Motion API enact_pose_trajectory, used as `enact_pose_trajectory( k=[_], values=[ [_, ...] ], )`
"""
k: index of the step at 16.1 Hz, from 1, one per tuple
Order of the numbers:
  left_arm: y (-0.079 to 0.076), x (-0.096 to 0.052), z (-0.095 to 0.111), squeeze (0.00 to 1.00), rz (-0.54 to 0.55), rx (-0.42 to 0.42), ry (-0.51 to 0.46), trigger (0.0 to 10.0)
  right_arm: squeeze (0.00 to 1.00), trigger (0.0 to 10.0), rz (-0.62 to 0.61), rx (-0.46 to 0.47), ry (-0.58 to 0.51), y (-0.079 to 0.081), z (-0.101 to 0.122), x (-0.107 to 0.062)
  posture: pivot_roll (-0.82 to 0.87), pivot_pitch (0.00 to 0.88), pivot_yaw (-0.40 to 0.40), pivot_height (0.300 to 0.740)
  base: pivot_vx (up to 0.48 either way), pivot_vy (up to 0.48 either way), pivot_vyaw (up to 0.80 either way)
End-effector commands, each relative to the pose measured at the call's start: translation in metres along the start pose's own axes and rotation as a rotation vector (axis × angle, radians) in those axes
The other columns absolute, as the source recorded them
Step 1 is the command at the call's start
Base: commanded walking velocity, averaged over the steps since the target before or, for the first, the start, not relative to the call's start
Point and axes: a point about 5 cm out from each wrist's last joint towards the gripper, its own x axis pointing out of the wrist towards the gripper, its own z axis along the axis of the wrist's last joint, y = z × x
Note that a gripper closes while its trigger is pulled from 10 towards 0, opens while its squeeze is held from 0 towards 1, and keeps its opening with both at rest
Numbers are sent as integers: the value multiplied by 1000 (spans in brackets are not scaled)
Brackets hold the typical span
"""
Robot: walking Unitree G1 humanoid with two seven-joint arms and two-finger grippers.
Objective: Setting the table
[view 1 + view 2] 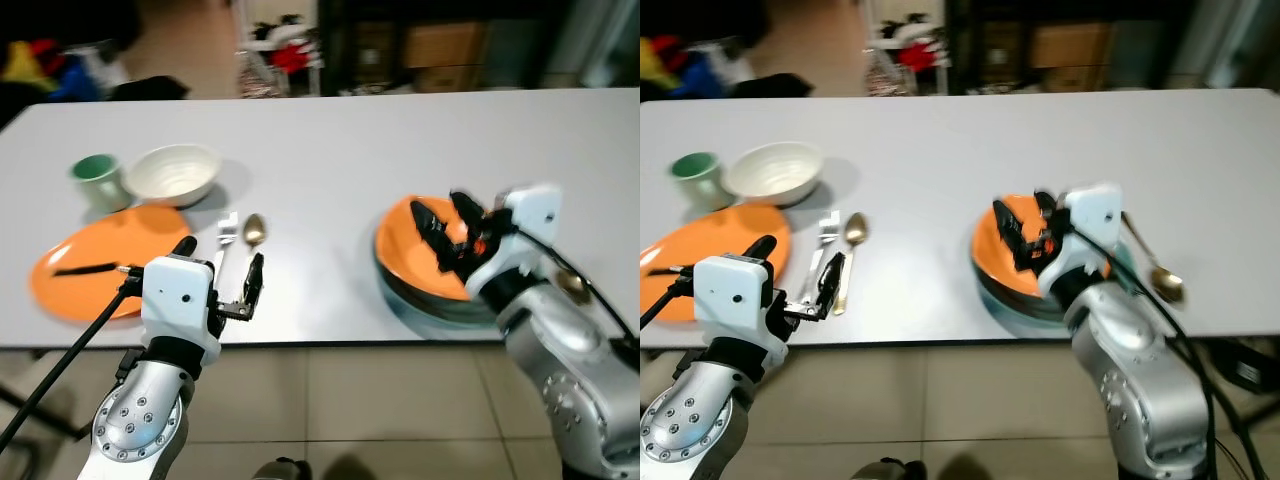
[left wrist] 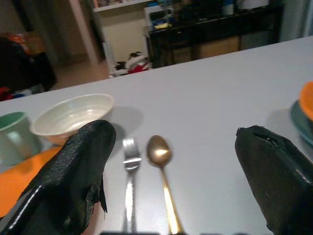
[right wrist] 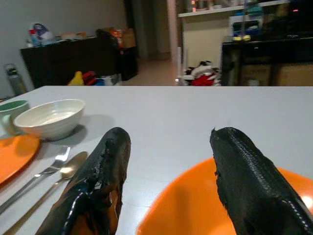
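The right gripper [image 1: 452,235] hangs with its 2 black fingers apart, gripping nothing, just above the round orange plate [image 1: 420,262] that lies on a darker plate near the edge of the white table [image 1: 400,150]. If the fingers close on the rim only, I think the plate may tilt and slide off. The left gripper [image 1: 218,278] is also released, beside the silver fork [image 2: 128,188] and gold spoon [image 2: 162,171].

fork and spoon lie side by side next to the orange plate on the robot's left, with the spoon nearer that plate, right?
Not quite. The fork and spoon do lie side by side beside the orange plate on the robot's left, but the fork is the one nearer that plate; the spoon lies on its far side. The left eye view shows it.
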Motion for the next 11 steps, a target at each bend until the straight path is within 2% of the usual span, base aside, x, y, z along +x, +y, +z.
enact_pose_trajectory(
  k=[1,5,8,11],
  values=[
    [4,4,2,0,25,24,-18,10000,0,10000,10,-11,-28,6,2,-2,-78,0,89,740,0,0,800],
    [8,9,2,0,38,20,-29,10000,0,10000,76,-20,-33,16,-3,-2,-80,0,89,740,0,0,800],
    [7,6,0,0,53,-12,-23,10000,0,10000,94,3,-28,16,-7,-4,-75,0,78,740,0,0,800],
    [7,3,-2,0,58,2,-12,10000,0,10000,93,19,-24,15,-10,-4,-71,0,73,740,0,0,800]
  ],
)
